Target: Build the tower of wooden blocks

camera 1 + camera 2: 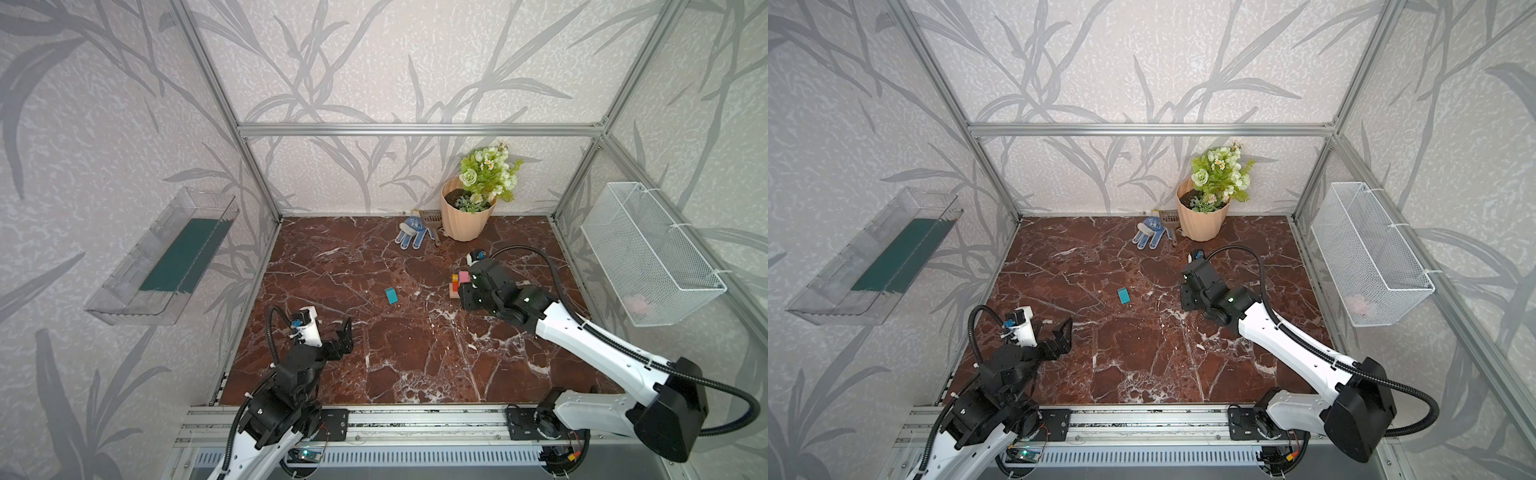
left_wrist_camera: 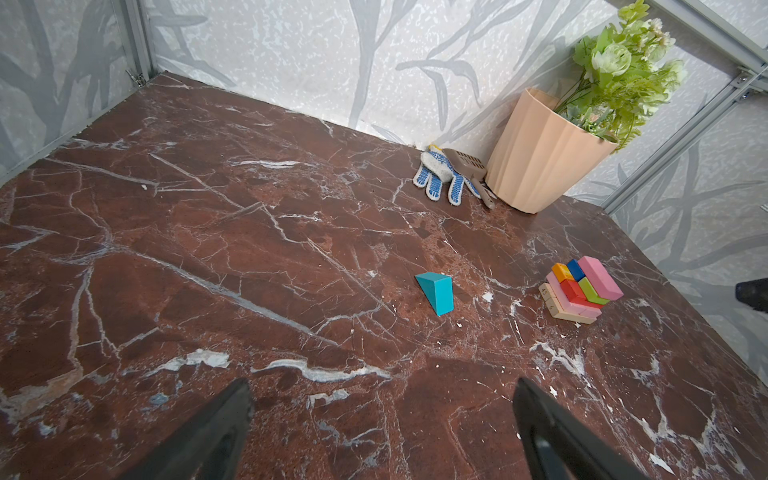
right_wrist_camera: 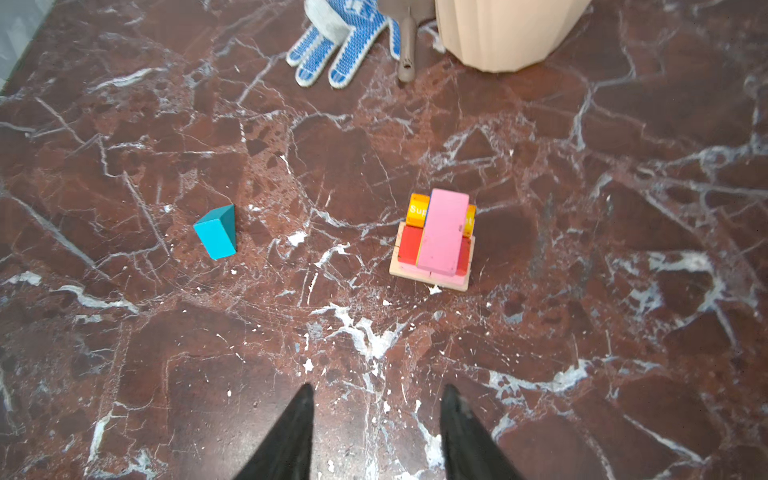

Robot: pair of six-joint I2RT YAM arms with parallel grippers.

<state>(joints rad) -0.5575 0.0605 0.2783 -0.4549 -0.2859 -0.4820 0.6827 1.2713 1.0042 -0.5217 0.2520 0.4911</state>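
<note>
The tower is a short stack with tan blocks at the base, then pink, red, orange, lime green and blue ones, and a long pink block lying on top. It stands at the right of the marble top. A teal wedge block lies alone near the middle. My right gripper hovers just in front of the tower, slightly open with nothing between its fingers. My left gripper stands wide open and empty at the near left.
A peach flowerpot with green flowers stands at the back right, with a blue-dotted glove and a small scoop beside it. A white wire basket hangs on the right wall and a clear tray on the left wall.
</note>
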